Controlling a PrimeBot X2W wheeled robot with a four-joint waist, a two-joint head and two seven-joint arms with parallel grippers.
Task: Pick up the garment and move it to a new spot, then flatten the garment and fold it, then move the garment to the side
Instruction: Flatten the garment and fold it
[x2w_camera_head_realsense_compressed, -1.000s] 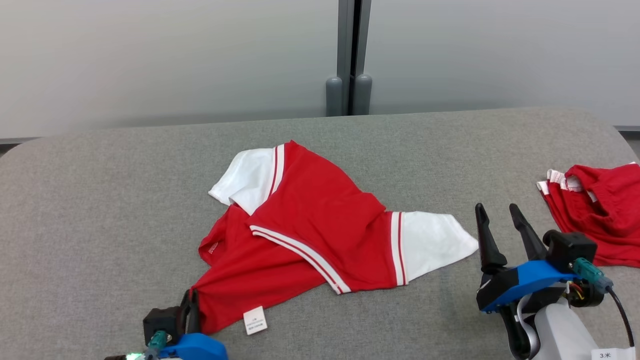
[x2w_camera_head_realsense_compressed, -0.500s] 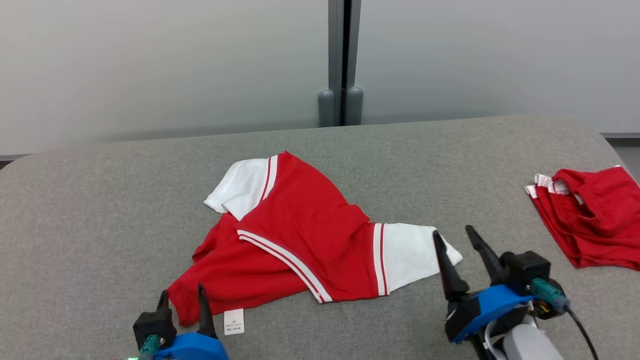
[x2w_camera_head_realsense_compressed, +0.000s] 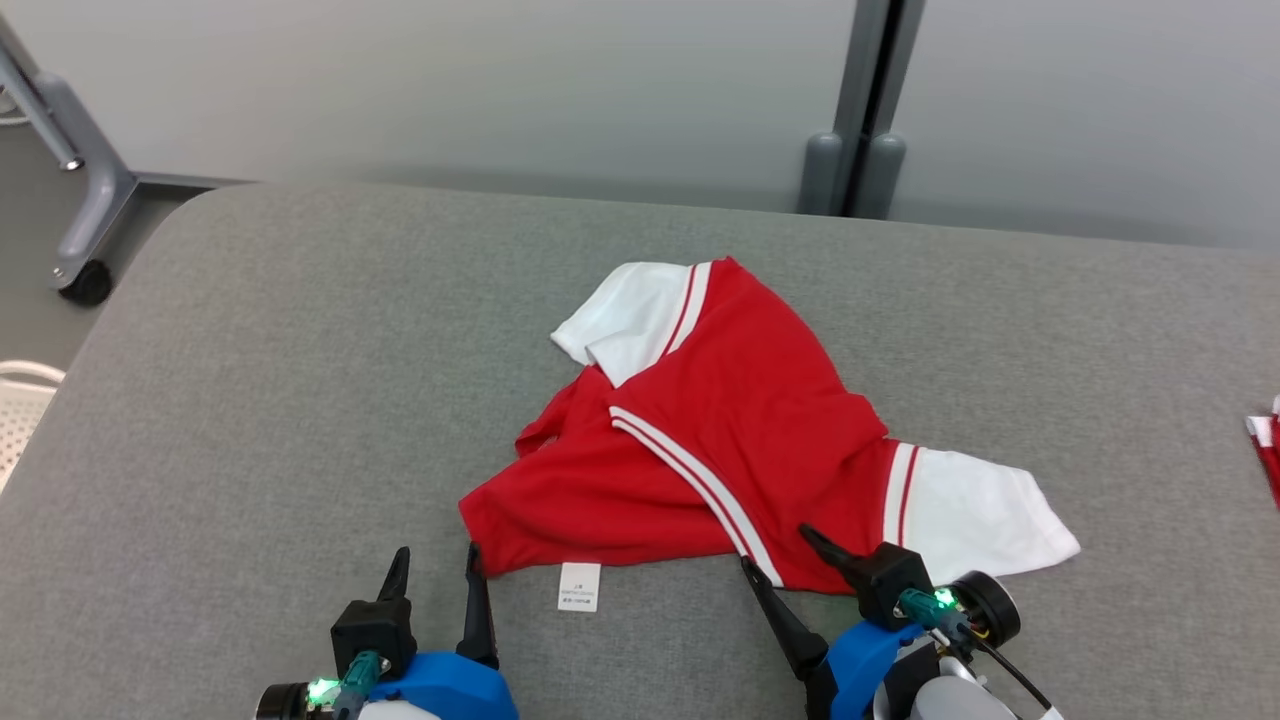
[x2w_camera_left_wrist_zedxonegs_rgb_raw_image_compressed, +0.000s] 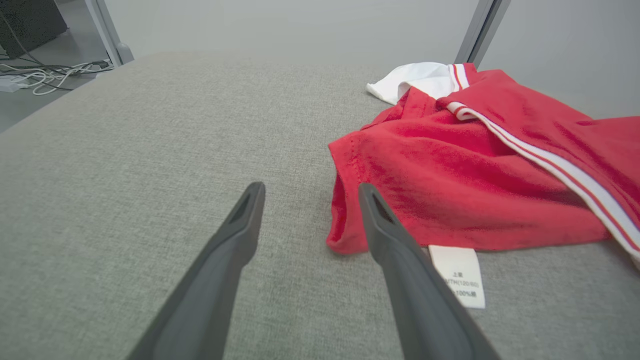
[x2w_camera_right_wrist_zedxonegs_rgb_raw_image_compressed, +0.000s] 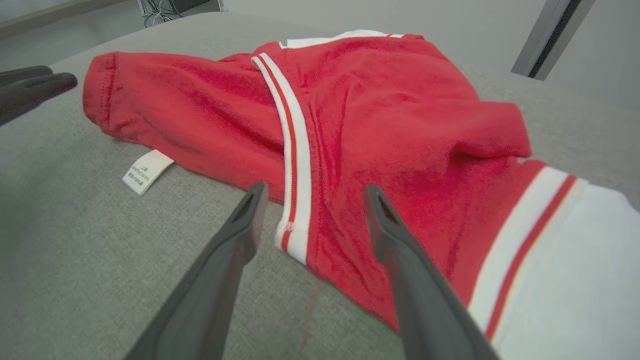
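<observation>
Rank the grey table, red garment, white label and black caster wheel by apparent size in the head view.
1. grey table
2. red garment
3. white label and black caster wheel: they look alike, and the wheel is farther off, so unranked.

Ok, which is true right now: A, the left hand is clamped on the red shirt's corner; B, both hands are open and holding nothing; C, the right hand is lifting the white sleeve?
B: the left hand and right hand both have their fingers spread apart, and the red shirt lies ungripped on the grey surface.
</observation>
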